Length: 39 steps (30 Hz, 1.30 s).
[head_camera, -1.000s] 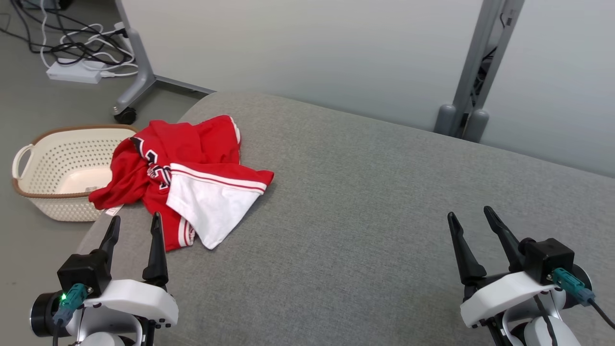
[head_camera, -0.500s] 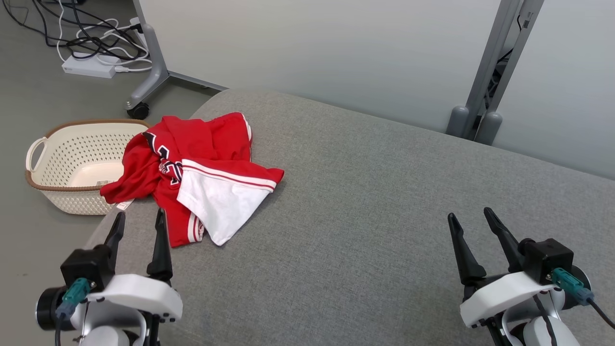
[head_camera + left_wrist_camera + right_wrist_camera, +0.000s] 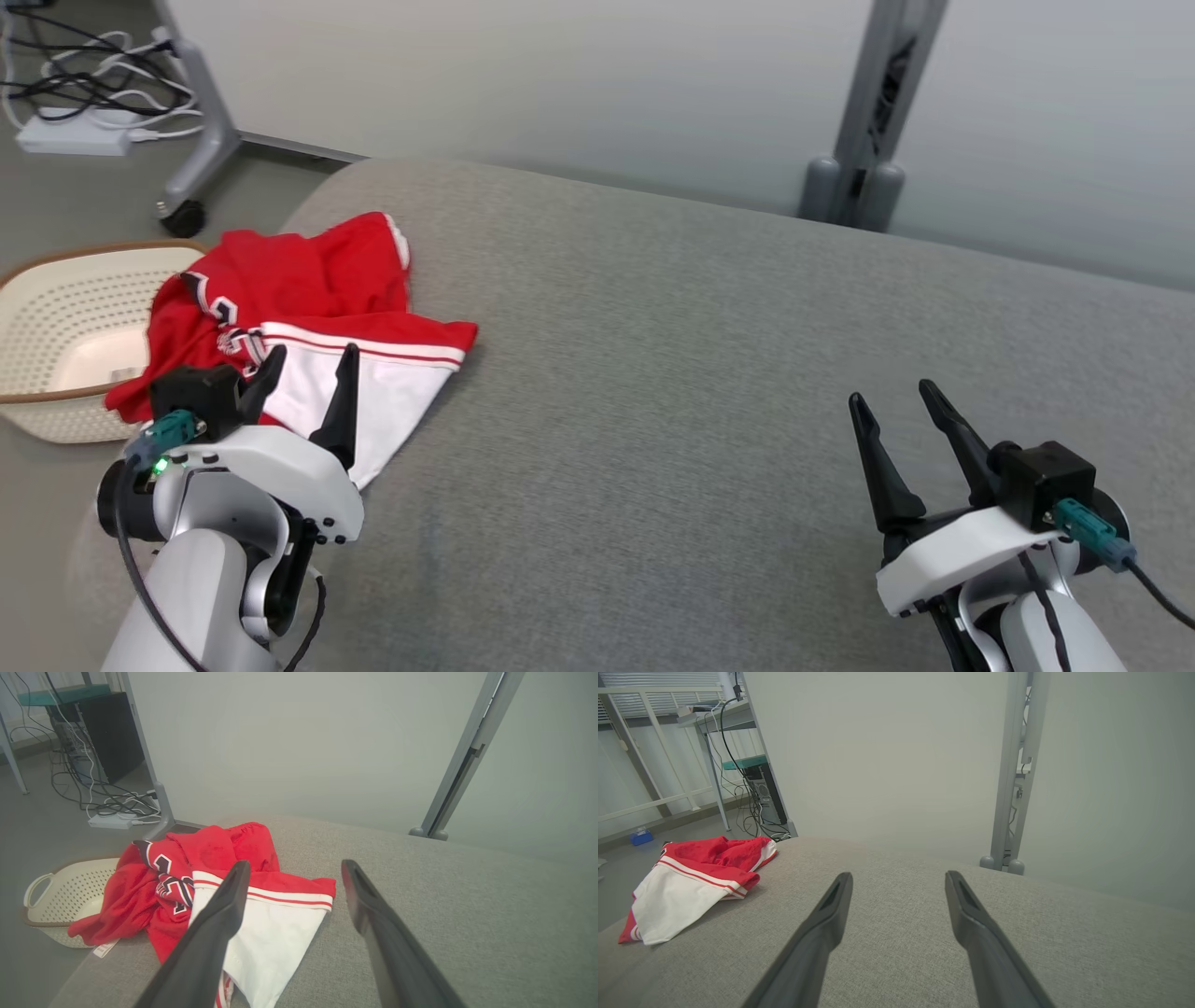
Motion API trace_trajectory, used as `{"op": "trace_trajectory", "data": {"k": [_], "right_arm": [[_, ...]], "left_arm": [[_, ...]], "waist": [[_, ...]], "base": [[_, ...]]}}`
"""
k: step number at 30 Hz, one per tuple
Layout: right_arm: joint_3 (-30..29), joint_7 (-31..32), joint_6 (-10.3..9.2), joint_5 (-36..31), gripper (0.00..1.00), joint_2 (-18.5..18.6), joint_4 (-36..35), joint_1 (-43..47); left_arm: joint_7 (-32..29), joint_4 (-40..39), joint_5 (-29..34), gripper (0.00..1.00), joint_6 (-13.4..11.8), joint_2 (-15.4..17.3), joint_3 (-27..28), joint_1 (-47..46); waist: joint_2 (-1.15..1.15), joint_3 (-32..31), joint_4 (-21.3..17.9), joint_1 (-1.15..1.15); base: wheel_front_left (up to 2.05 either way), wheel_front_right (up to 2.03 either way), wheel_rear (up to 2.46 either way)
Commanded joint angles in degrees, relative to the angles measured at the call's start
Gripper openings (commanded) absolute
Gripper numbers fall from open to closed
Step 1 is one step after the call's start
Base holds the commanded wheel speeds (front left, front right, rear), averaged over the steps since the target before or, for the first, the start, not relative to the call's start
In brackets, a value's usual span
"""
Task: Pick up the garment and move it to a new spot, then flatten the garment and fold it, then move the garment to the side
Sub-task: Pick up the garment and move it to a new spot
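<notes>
Both jaw pairs gaped empty; I had the left gripper [image 3: 313,353] at the garment [image 3: 308,280], mid-left of frame, perhaps hovering; the right gripper [image 3: 890,392] lay well apart.

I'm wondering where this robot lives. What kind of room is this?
Probably a lab or test room, not a home: tangled cables and a power strip on the floor, plain partition panels on grey posts, a computer tower under a desk.

Pale partition panels [image 3: 560,84], grey metal post [image 3: 868,103], grey floor [image 3: 75,196], tangled cables [image 3: 112,807], grey fabric surface [image 3: 700,373]
</notes>
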<state>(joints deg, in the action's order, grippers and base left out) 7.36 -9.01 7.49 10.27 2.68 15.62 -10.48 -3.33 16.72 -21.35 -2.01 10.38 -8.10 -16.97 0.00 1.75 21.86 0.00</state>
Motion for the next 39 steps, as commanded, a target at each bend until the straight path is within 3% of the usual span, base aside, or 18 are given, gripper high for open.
{"op": "trace_trajectory", "data": {"k": [1, 7, 13, 26, 28, 39], "right_arm": [[-0.1, 0.0, 0.01, -0.2, 1.0, 0.5, 0.0, -1.2], [-0.1, 0.1, 0.01, -0.8, 1.0, 0.4, -0.2, -2.3], [0.7, 0.2, 0.01, -1.4, 1.0, 0.4, -0.6, -3.8], [1.7, -0.1, 0.01, -1.2, 1.0, 0.4, -0.2, -5.9], [1.7, -0.2, 0.01, -1.1, 1.0, 0.4, 0.0, -6.0], [0.1, -0.6, 0.01, -0.7, 1.0, 0.4, 0.3, -4.2]], "left_arm": [[-1.5, 3.2, -1.2, 1.0, 1.0, 0.4, -0.2, -1.9], [-5.8, 14.9, -3.5, 1.0, 3.5, 0.8, -0.6, -5.4], [-6.8, 26.3, -4.6, 1.0, 4.0, 2.9, 0.6, -9.3], [-11.4, 44.4, -9.5, 1.0, 6.5, 3.9, 3.1, -15.3], [-9.4, 45.4, -9.3, 0.0, 6.8, 4.6, 3.1, -16.0], [9.7, 40.0, -8.4, 0.0, 5.7, 7.5, 5.0, -20.7]], "waist": [[0.0, 2.5, -3.6, 0.0], [0.0, 6.0, -8.0, 0.0], [0.0, 9.7, -10.7, 0.0], [0.0, 12.9, -12.8, 0.0], [0.0, 12.9, -12.8, 0.0], [0.0, 9.6, -11.1, 0.0]], "base": [[0.0, 0.0, 0.0], [0.0, 0.0, 0.0], [0.0, 0.0, 0.0], [0.0, 0.0, 0.0], [0.0, 0.0, 0.0], [0.0, 0.0, 0.0]]}}
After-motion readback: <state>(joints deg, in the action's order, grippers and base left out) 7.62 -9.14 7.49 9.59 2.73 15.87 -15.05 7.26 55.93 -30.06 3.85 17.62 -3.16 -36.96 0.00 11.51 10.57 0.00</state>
